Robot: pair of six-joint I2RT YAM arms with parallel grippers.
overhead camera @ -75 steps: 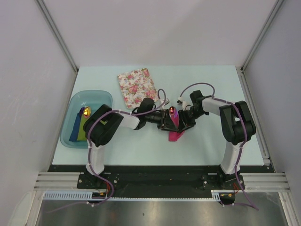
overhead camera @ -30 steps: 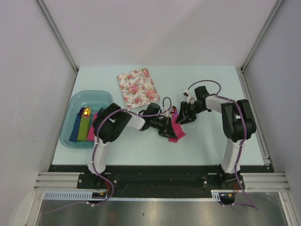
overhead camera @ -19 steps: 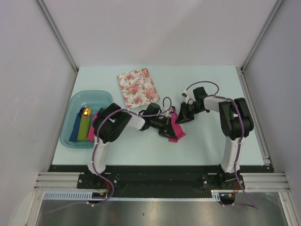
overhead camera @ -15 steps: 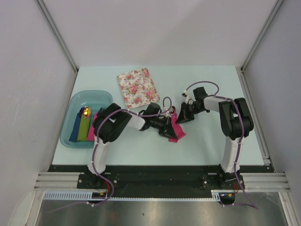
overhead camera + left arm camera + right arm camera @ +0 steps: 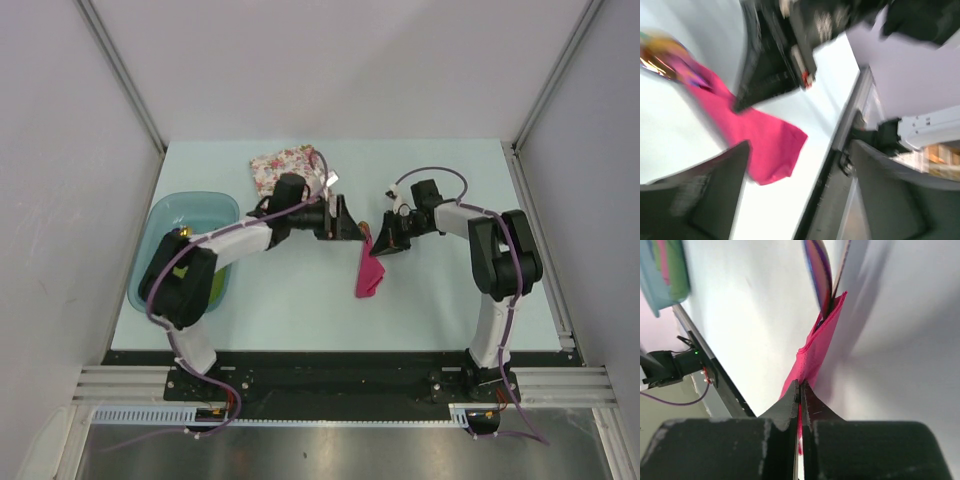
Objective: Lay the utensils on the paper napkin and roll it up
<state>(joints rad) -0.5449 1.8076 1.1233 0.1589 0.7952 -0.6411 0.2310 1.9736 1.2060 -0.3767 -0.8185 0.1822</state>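
The magenta paper napkin (image 5: pixel 368 272) lies folded into a narrow strip at mid-table. Orange-gold utensils (image 5: pixel 821 275) stick out of its far end. A shiny orange spoon bowl (image 5: pixel 660 55) shows blurred in the left wrist view. My right gripper (image 5: pixel 381 243) is shut on the napkin's upper end, and its jaws pinch the pink paper (image 5: pixel 820 345) edge-on at their tips (image 5: pixel 800 388). My left gripper (image 5: pixel 350 220) hovers just left of that end, open and holding nothing. In its blurred wrist view the napkin (image 5: pixel 757 145) lies beyond the wide-apart fingers (image 5: pixel 705 190).
A blue tub (image 5: pixel 200 202) with green and blue rolled napkins stands at the left; the right wrist view shows it too (image 5: pixel 660 270). The white floral napkin (image 5: pixel 280 163) lies at the back, partly under my left arm. The table's near edge is some way from the napkin's lower end.
The left gripper has let go of the napkin, opened and swung away toward the back. The right gripper has closed on the napkin's upper end. The napkin now lies as a narrower strip.
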